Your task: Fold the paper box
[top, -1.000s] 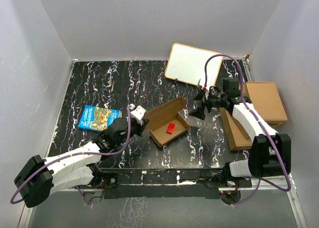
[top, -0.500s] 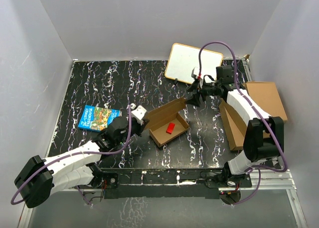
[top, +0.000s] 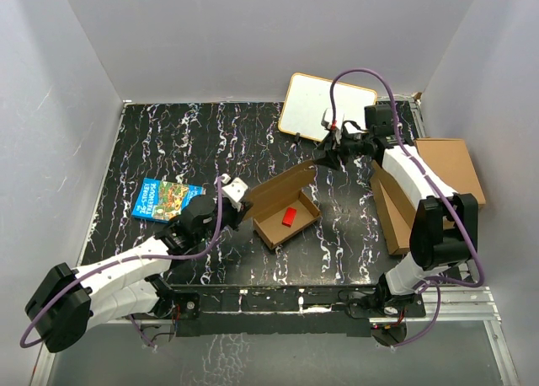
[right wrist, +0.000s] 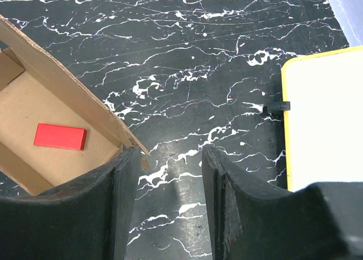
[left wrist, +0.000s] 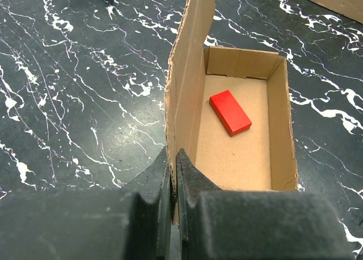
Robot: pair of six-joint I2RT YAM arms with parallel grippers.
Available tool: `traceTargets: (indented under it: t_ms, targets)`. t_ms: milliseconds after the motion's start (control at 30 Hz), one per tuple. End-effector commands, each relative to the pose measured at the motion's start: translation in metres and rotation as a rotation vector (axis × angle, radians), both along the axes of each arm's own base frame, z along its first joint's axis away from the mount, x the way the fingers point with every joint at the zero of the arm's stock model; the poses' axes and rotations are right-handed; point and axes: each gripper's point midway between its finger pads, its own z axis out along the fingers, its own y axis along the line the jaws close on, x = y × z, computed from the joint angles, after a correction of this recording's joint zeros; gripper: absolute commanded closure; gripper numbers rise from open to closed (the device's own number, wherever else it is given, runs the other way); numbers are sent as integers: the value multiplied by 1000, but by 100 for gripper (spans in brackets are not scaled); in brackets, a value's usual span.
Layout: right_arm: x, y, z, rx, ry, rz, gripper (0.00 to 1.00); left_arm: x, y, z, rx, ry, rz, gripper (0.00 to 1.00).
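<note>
The paper box (top: pixel 286 211) sits near the middle of the black desk (top: pixel 168 142). It is a small brown tray. One tall flap (left wrist: pixel 187 72) stands up along its far side. A red block (left wrist: pixel 230 112) lies flat inside the box.

The left hand (left wrist: pixel 173 158) is at the left end of the box. It is clenched tight on the end of the tall flap, with the cardboard pinched between its two fingers.

The right hand (right wrist: pixel 170 155) is at the other end of the flap, by its top corner. Its fingers are apart and hold nothing. The corner of the flap is just beside one finger (right wrist: pixel 122 175).

A blue book (top: pixel 167 199) lies well to the left of the box.
</note>
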Motion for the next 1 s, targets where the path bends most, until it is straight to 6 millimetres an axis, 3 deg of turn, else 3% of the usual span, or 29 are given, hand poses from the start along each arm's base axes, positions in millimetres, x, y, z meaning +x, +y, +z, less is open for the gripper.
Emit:
traceTargets:
  t_ms: [0, 200, 433, 600, 767, 967]
  targets:
    - [10, 12, 23, 7, -104, 60, 50, 3, -7, 18, -20, -24, -33, 100]
    - [9, 27, 18, -7, -99, 53, 52, 3, -9, 17, -18, -16, -47, 100]
    - [17, 23, 16, -48, -116, 11, 60, 7, -4, 16, -12, -16, -34, 100]
    - [2, 26, 15, -87, -141, 147, 80, 11, 2, 19, -12, -14, -44, 100]
    - [-16, 27, 12, -128, -172, 298, 83, 14, 5, 18, 4, 4, -86, 100]
    - [-20, 31, 19, -147, -254, 362, 85, 15, 1, 16, 41, 13, -168, 100]
